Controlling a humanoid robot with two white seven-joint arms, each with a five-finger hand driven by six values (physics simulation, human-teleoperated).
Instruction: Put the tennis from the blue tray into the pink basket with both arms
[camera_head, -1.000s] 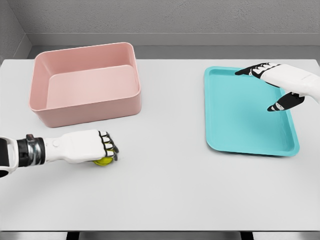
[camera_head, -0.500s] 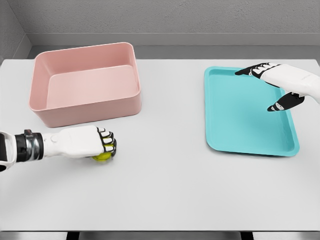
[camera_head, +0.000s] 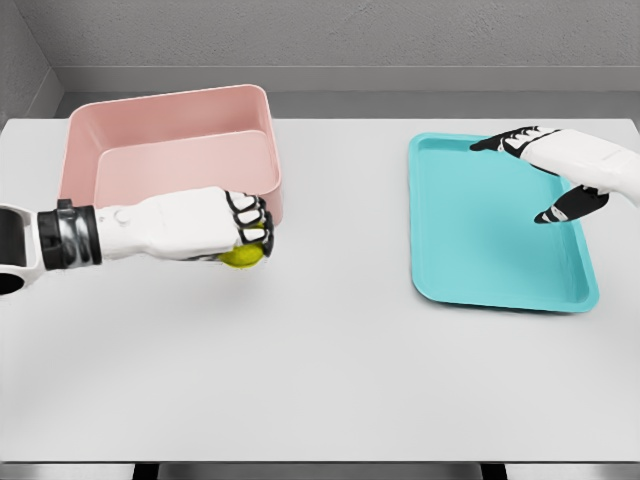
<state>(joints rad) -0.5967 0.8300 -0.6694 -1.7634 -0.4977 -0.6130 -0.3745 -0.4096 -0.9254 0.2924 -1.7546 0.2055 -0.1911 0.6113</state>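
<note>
Ball (camera_head: 243, 256) gripped in curled left hand (camera_head: 232, 228), raised just in front of basket (camera_head: 170, 160), near its front wall. Off the tray (camera_head: 495, 225) already; drop into basket left. Right hand (camera_head: 545, 170) spread, empty, far right of basket.

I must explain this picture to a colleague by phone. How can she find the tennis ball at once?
Start at the large pink rectangular basket on the table's left. At its front right corner, the white left hand clutches the small yellow-green tennis ball, the only round, yellow thing in view.

left hand (camera_head: 215, 228) clenched, right hand (camera_head: 545, 165) spread
</note>
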